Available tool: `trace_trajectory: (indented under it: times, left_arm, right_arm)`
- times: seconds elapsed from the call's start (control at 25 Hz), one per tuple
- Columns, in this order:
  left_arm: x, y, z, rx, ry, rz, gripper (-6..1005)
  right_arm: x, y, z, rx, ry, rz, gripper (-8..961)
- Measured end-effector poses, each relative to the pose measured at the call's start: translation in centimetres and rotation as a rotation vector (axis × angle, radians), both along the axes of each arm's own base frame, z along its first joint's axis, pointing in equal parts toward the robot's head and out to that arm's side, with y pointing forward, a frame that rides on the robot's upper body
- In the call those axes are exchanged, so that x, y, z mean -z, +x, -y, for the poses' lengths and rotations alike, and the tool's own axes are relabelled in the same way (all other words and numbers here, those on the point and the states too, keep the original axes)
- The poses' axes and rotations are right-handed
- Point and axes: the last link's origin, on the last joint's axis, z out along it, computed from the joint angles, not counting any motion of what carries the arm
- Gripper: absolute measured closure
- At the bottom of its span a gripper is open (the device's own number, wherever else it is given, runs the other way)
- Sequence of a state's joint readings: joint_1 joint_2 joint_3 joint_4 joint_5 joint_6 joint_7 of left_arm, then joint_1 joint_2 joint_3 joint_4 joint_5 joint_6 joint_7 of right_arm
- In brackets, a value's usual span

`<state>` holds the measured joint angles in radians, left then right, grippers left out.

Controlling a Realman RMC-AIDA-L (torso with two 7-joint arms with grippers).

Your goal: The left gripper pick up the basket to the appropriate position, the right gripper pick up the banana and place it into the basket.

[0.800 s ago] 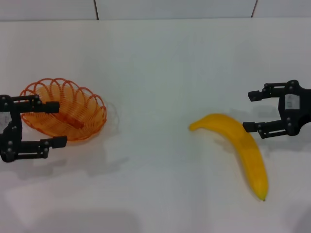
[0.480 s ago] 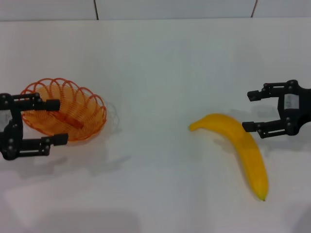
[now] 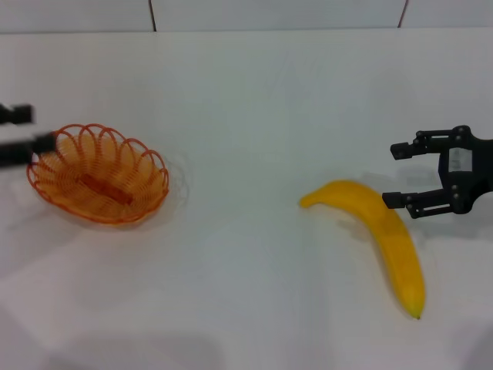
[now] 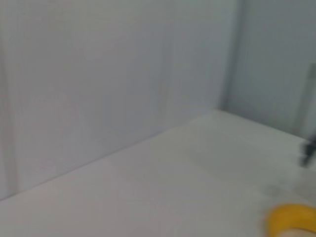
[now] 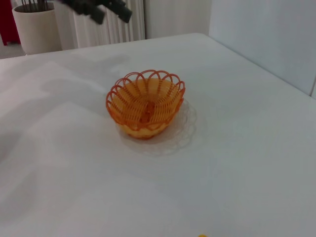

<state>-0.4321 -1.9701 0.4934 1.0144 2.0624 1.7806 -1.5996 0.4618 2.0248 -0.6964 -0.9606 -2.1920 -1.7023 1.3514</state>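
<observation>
Jaws spread: right gripper (image 3: 394,175) beside banana (image 3: 379,233); left gripper (image 3: 19,135) seemingly spread, at basket (image 3: 98,183) rim.

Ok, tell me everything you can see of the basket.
The basket is small, oval and orange, woven of thin wire-like strands with a looped, scalloped rim. It looks empty. It sits upright on the white table, on the robot's left side, far from the banana. The left gripper is at the frame edge by its outer rim; contact cannot be told, and in the right wrist view it appears raised off the basket. The right gripper is nowhere near it.
</observation>
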Motion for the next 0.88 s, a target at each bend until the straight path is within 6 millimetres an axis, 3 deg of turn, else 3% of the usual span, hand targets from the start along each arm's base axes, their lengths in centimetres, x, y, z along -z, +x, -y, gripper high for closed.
trace_trajectory:
  times: [0.32, 0.48, 0.64, 0.88]
  left_arm:
    - [-4.3, -1.1, -1.7, -0.221, 0.044, -0.016, 259]
    - [-5.3, -1.6, -2.7, -0.281, 0.051, -0.081, 258]
    - [-5.0, -1.9, -4.1, -0.323, 0.052, -0.157, 259]
    - [-2.7, -2.0, -6.2, -0.364, 0.018, -0.222, 259]
  right_arm:
    - [0.3, 0.3, 0.0, 0.014, -0.001, -0.005, 135]
    - [0.3, 0.3, 0.0, 0.014, -0.001, -0.006, 135]
    - [0.4, 0.3, 0.0, 0.013, -0.001, -0.006, 135]
    - [0.4, 0.3, 0.0, 0.016, -0.004, -0.007, 135]
